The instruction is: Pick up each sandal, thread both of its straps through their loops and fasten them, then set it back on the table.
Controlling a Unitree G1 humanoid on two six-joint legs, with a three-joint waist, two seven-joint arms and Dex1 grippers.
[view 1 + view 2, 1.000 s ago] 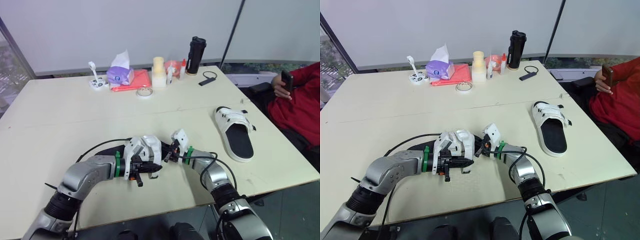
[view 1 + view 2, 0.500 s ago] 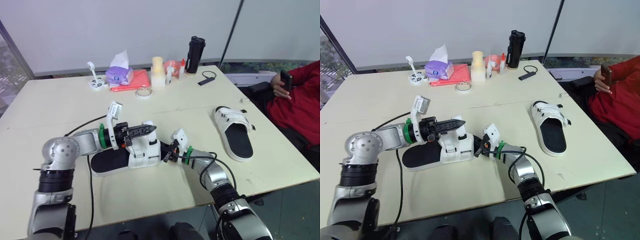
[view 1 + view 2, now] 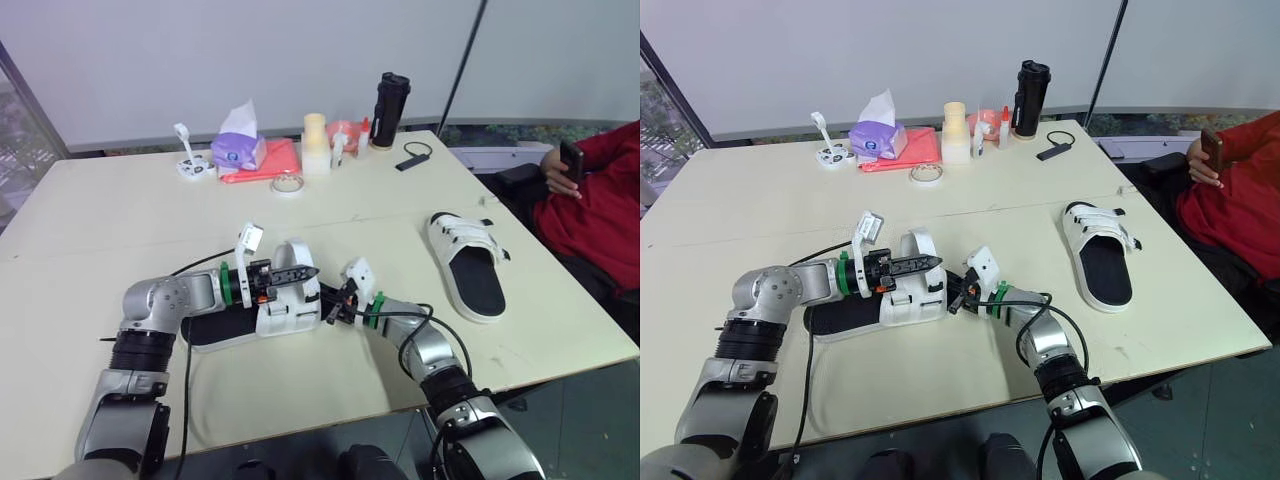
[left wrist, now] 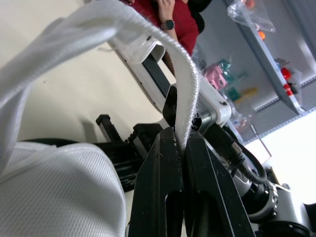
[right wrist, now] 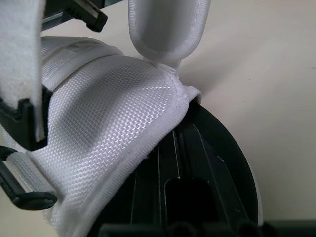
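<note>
White strap (image 4: 190, 84) pinched tight in left fingers (image 4: 174, 148), arched up for threading; right fingers (image 3: 335, 302) shut and tucked into sandal (image 3: 290, 312), pinning it to counter (image 3: 120, 220).

left gripper (image 3: 310, 272) pinched tight on a strap (image 4: 190, 91), forearm level; right gripper (image 3: 334, 307) just beyond its tips, elbow bent.

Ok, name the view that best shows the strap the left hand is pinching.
Left wrist view: the strap sits pinched between the shut fingers of the left hand, close up. The eye views show it as a white arch above the sandal. In the right wrist view I cannot tell which strap it is.
</note>
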